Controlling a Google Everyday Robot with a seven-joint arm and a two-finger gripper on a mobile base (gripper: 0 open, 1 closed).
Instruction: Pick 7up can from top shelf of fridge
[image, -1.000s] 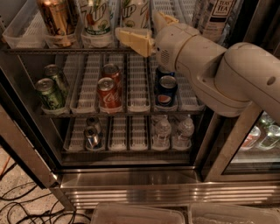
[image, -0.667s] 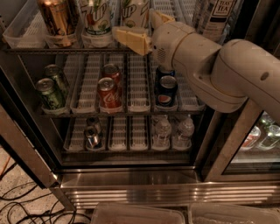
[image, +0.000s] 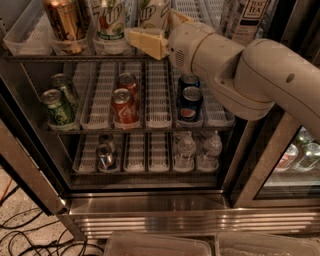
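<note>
The fridge stands open in front of me. On its top shelf, in white slotted trays, stand a gold-brown can and two white-and-green 7up cans, one at the left and one at the right. My gripper is at the right 7up can, open. One cream finger crosses in front of the can's lower part; the other shows just to its right. The can's base is hidden behind the finger. The arm reaches in from the right.
The middle rack holds green cans, red cola cans and blue Pepsi cans. The lower rack holds cans and water bottles. A tea carton stands top right. Cables lie on the floor at left.
My gripper has moved slightly toward the right 7up can on the top shelf. The cans have not moved.
</note>
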